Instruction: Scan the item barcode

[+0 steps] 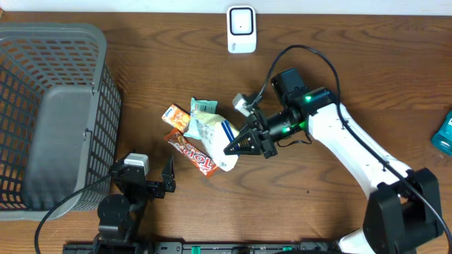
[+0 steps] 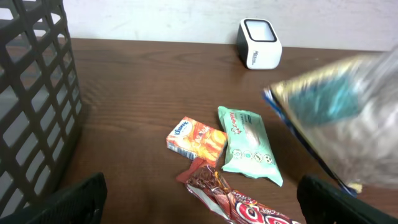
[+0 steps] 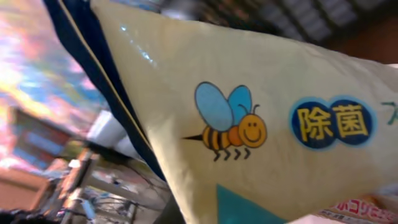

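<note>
A grey plastic lattice basket [image 1: 104, 127] stands far left of the left gripper [image 1: 145, 180], whose dark fingers [image 2: 74, 202] are spread wide with nothing between them. Ahead of it, on the brown wood-grain table [image 1: 339, 56], lie a small orange box [image 1: 176, 116], a soft green packet [image 1: 203, 107] and a crinkled red bar [image 1: 192, 150]. The box and packet touch, and the bar lies just nearer the gripper. The right gripper [image 1: 236, 146] is clamped shut on the near edge of a pouch [image 1: 215, 134], the item to scan, which extends from its tips over the bar. A boxy white scanner [image 1: 241, 29] stands well beyond that gripper, at the table's far edge.

The overhead view shows both arms. The left wrist view shows the scanner's dark window, and the pouch as a blur clear of the wood. Only the right wrist view shows the pouch's glossy cream face, with a cartoon bee, blue ovals and a navy border.
</note>
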`<action>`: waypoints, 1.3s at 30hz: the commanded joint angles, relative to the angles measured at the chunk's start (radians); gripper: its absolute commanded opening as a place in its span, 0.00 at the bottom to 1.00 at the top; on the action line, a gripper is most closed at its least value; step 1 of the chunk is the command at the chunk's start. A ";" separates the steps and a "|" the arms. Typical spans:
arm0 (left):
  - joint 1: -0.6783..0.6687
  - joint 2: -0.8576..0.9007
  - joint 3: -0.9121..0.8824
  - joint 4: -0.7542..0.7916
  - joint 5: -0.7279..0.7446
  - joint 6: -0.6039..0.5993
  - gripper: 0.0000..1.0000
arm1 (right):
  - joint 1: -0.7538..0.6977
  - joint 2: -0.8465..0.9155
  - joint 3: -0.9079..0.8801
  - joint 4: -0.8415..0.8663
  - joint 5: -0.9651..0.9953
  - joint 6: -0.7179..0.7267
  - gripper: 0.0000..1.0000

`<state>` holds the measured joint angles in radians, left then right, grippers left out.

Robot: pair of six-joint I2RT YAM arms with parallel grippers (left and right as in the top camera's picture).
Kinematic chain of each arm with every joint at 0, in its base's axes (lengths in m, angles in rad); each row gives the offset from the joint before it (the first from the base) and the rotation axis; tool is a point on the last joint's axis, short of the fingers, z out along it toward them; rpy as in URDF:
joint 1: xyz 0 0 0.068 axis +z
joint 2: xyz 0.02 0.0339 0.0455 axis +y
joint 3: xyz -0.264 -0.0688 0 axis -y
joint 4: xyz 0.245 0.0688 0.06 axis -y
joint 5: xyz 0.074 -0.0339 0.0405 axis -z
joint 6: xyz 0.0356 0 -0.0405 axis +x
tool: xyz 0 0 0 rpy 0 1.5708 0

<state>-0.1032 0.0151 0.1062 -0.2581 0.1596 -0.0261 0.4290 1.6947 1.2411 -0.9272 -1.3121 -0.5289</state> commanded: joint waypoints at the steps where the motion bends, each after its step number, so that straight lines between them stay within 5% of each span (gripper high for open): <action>1: -0.005 -0.005 -0.022 -0.008 0.013 -0.002 0.98 | -0.024 0.000 0.000 0.049 0.428 0.249 0.01; 4: -0.005 -0.005 -0.022 -0.007 0.013 -0.002 0.98 | -0.058 -0.016 0.027 0.103 0.866 0.518 0.01; 10: -0.005 -0.005 -0.022 -0.007 0.013 -0.002 0.98 | -0.052 -0.123 0.121 0.051 1.482 0.733 0.01; 19: -0.005 -0.005 -0.022 -0.007 0.013 -0.002 0.98 | 0.119 0.182 0.087 0.087 1.524 0.816 0.01; 20: -0.005 -0.005 -0.022 -0.008 0.013 -0.002 0.98 | 0.134 0.233 0.087 0.092 1.524 0.826 0.05; 22: -0.005 -0.005 -0.022 -0.007 0.013 -0.002 0.98 | 0.150 0.290 0.091 0.089 1.520 0.844 0.55; 23: -0.005 -0.005 -0.022 -0.008 0.013 -0.002 0.98 | 0.155 0.300 0.103 0.073 1.493 0.846 0.65; 27: -0.005 -0.005 -0.022 -0.007 0.013 -0.002 0.98 | 0.150 0.246 0.233 -0.034 1.383 0.846 0.72; 31: -0.005 -0.005 -0.022 -0.007 0.013 -0.002 0.98 | 0.125 0.158 0.322 -0.103 1.347 0.846 0.69; 34: -0.005 -0.005 -0.022 -0.008 0.013 -0.002 0.98 | 0.098 0.140 0.313 -0.111 1.442 0.864 0.35; 35: -0.005 -0.005 -0.022 -0.007 0.013 -0.002 0.98 | 0.077 0.149 0.285 -0.107 1.477 0.902 0.15; 37: -0.005 -0.005 -0.022 -0.007 0.013 -0.002 0.98 | 0.044 0.166 0.225 -0.068 1.459 0.918 0.01; 39: -0.005 -0.005 -0.022 -0.008 0.013 -0.002 0.98 | 0.026 0.189 0.169 -0.018 1.418 0.917 0.01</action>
<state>-0.1032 0.0151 0.1062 -0.2581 0.1593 -0.0261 0.4900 1.8320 1.5009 -0.9829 0.1204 0.3561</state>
